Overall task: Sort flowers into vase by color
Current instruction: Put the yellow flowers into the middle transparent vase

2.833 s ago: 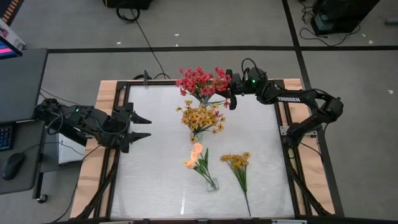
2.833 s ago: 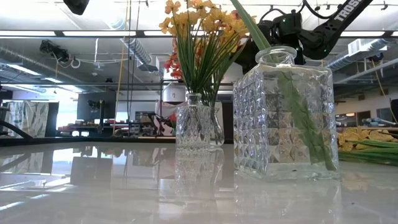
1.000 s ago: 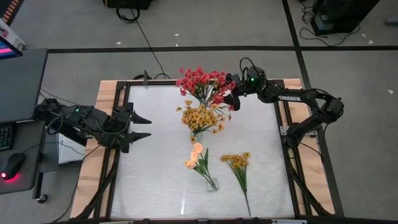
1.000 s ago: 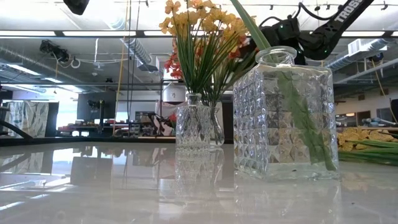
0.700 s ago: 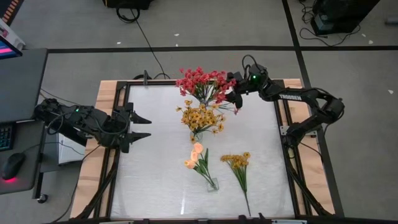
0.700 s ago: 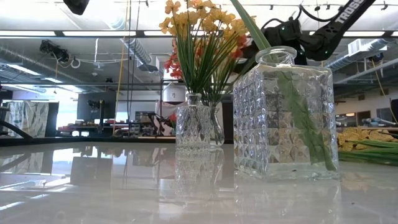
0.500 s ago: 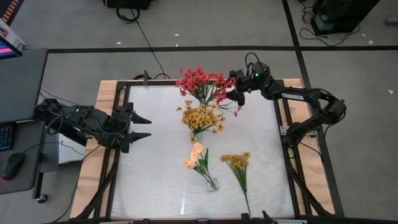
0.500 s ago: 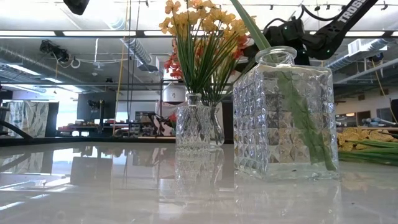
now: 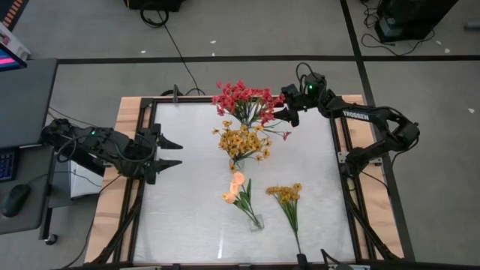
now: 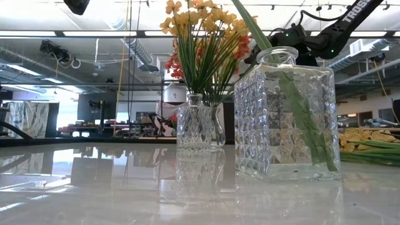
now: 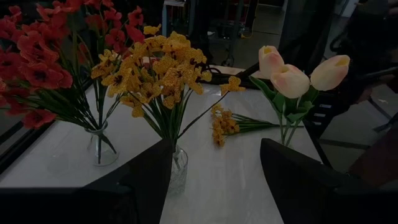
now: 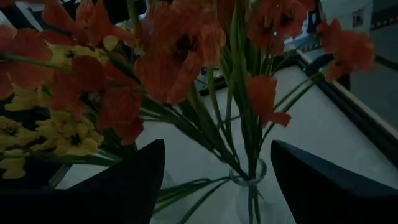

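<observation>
Red flowers [image 9: 244,100] now stand in the far vase, the right gripper [image 9: 291,114] (jaws spread, empty) having backed off beside them, leaving one yellow sprig [image 9: 288,202] lying on the surface [image 9: 187,202] while the left gripper [image 9: 171,152] waits spread.

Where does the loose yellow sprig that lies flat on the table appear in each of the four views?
High view: the loose yellow sprig lies right of the tulip vase.
Low view: yellow flowers and green stems at the right edge, probably this sprig.
Left wrist view: flat on the table, behind the yellow bouquet.
Right wrist view: not in it.
Shared landmark: the yellow bouquet.
</observation>
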